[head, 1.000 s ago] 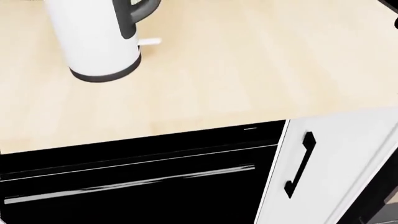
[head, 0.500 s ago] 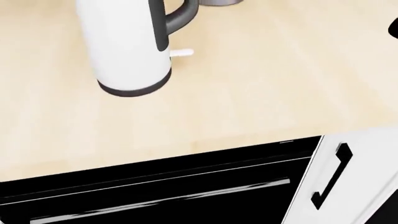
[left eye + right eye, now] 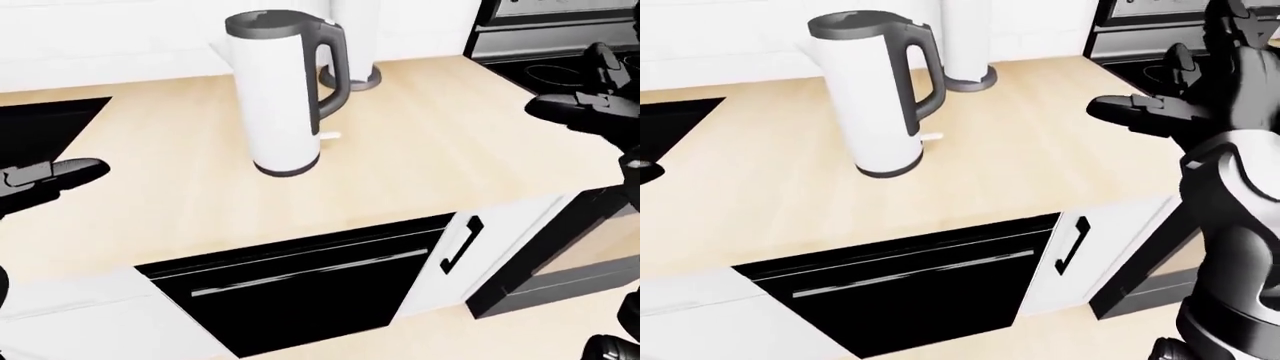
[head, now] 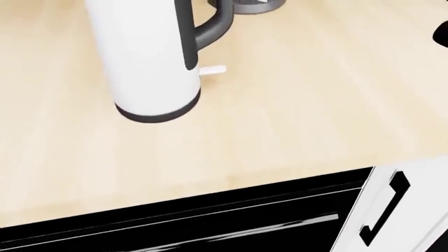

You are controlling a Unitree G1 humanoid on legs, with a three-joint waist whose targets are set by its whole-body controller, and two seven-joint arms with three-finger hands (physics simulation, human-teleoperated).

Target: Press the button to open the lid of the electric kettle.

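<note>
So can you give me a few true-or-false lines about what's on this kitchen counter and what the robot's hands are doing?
1. The kettle stands upright on the wooden counter. True.
2. The kettle's lid is open. False: it is shut.
3. The right hand is gripping the kettle's handle. False: it is off to the right of the right-eye view, fingers spread, touching nothing.
4. The left hand is near the left edge of the left-eye view, clear of the kettle. True.
5. A black dishwasher sits below the counter. True.
</note>
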